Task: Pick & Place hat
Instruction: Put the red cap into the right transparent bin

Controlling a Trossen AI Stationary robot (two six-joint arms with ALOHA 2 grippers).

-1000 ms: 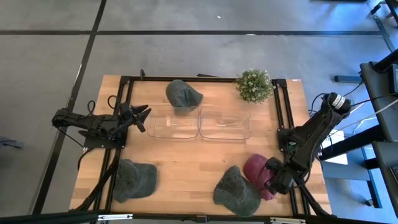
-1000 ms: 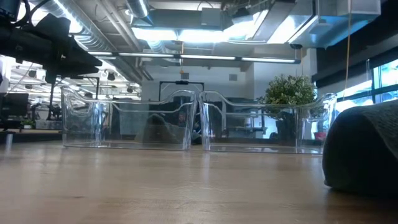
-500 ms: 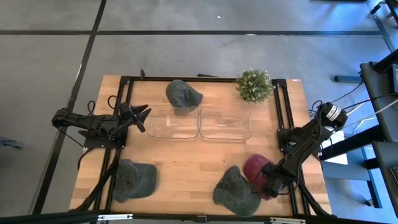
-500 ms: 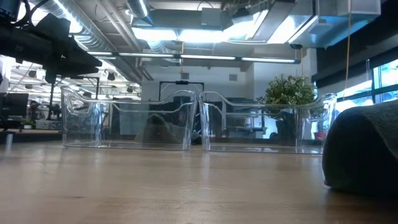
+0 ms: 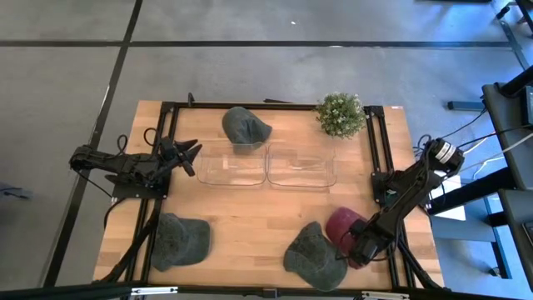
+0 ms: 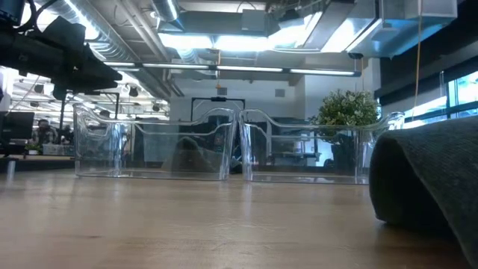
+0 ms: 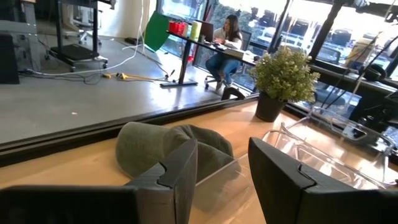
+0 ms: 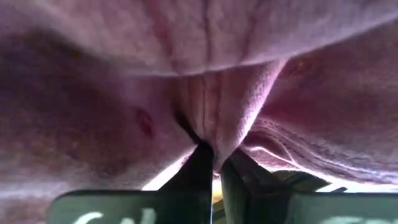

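Note:
A maroon hat point(image 5: 340, 225) lies on the table near its right front corner. My right gripper point(image 5: 360, 243) is shut on the hat's near-right side; maroon cloth point(image 8: 124, 93) fills the right wrist view. A green hat point(image 5: 312, 257) lies just left of it and shows at the right of the low view point(image 6: 429, 179). Two more green hats lie at the near left point(image 5: 179, 240) and the far middle point(image 5: 246, 125). My left gripper point(image 5: 191, 155) hovers open at the left, beside a clear bin point(image 5: 236, 165), with nothing between its fingers point(image 7: 180, 168). My right gripper pinches a raised fold of the maroon hat's cloth point(image 8: 211, 121) between its two fingers point(image 8: 200, 165). It comes at the hat from the table's right side, slanting down. The hat lies on the table.
Two clear bins point(image 5: 236, 165) point(image 5: 301, 167) stand side by side in the table's middle. A potted plant point(image 5: 340, 114) stands at the far right. A black frame point(image 5: 376, 150) runs along the table's edges. Bare wood lies between the bins and the near hats.
My right gripper has moved down, into the maroon hat, and now has a fold of it between its fingers. The green hat next to it has been nudged a little toward the left.

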